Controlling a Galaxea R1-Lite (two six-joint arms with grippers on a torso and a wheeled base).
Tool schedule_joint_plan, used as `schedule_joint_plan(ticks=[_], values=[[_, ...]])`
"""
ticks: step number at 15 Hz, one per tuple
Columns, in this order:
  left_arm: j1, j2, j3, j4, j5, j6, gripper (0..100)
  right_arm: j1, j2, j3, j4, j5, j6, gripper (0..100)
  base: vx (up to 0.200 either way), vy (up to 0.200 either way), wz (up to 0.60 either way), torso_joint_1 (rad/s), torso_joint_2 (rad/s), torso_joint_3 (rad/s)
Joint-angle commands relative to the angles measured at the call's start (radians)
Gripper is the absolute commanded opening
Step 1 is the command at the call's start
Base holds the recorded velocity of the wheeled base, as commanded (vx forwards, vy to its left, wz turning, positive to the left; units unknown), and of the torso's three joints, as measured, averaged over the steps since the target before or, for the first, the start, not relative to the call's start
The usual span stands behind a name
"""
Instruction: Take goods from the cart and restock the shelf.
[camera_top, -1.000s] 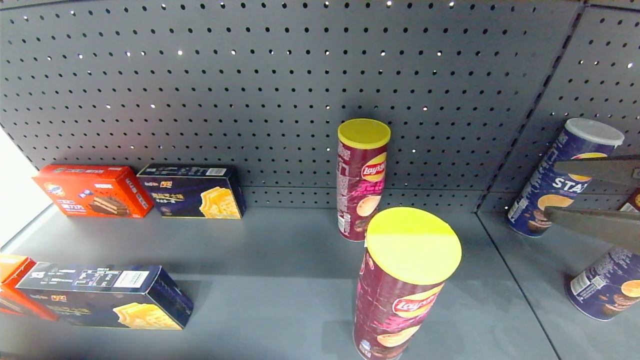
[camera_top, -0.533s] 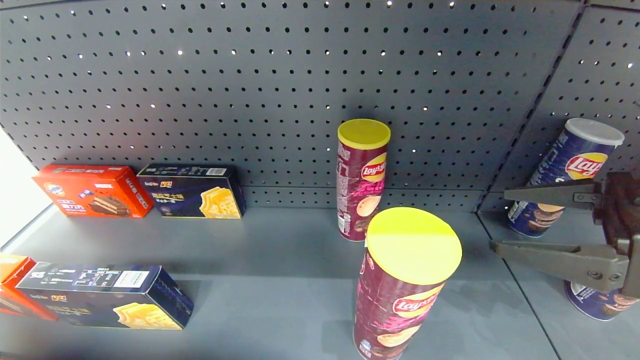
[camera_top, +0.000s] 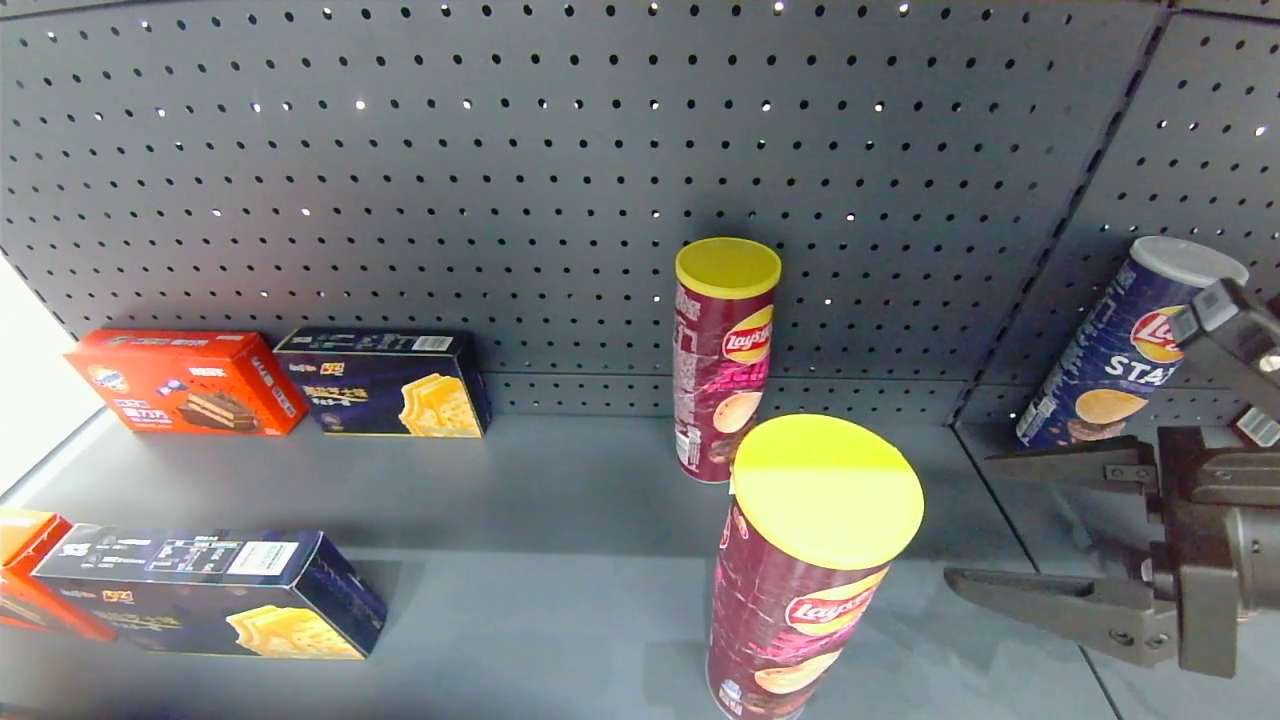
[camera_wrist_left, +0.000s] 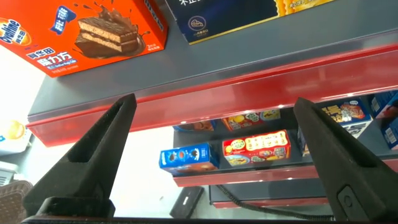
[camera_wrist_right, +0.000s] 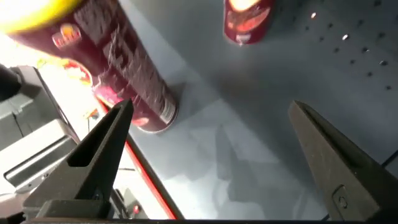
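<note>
Two maroon chip cans with yellow lids stand on the grey shelf (camera_top: 560, 520): one near the front (camera_top: 810, 570), one against the back panel (camera_top: 725, 360). My right gripper (camera_top: 965, 520) hangs open and empty just right of the front can, roughly level with its upper half. In the right wrist view that gripper (camera_wrist_right: 211, 106) spans bare shelf, with the front can (camera_wrist_right: 124, 68) beside one finger and the back can (camera_wrist_right: 249, 22) farther off. My left gripper (camera_wrist_left: 214, 106) is open and empty below the shelf's red front edge (camera_wrist_left: 217, 93).
A blue can with a white lid (camera_top: 1120, 345) leans in the neighbouring bay on the right. An orange box (camera_top: 185, 380) and a dark blue box (camera_top: 385, 385) lie at the back left. Another dark blue box (camera_top: 210, 590) lies front left. Lower shelves hold small boxes (camera_wrist_left: 255, 146).
My right gripper has come in from the right edge, leftward and lower, and now covers the front blue can that showed at the lower right. The goods on the shelf have stayed put.
</note>
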Motion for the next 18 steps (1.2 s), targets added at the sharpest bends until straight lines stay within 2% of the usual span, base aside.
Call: schedule_joint_plan(ticks=[1,4,18], values=[[-0.001,0.001,0.000,0.000,0.001,0.000,100,0.010,0.000,0.030,0.000,-0.007,0.000,100,0.000,0.000,0.00,0.000,0.00,0.000],[0.001,0.001,0.000,0.000,0.001,0.002,100,0.029,0.032,0.053,-0.002,-0.048,0.000,100,0.000,0.000,0.00,0.000,0.00,0.000],[0.002,0.001,0.000,0.000,0.001,0.002,100,0.070,0.169,0.042,-0.041,-0.085,0.000,100,0.000,0.000,0.00,0.000,0.00,0.000]])
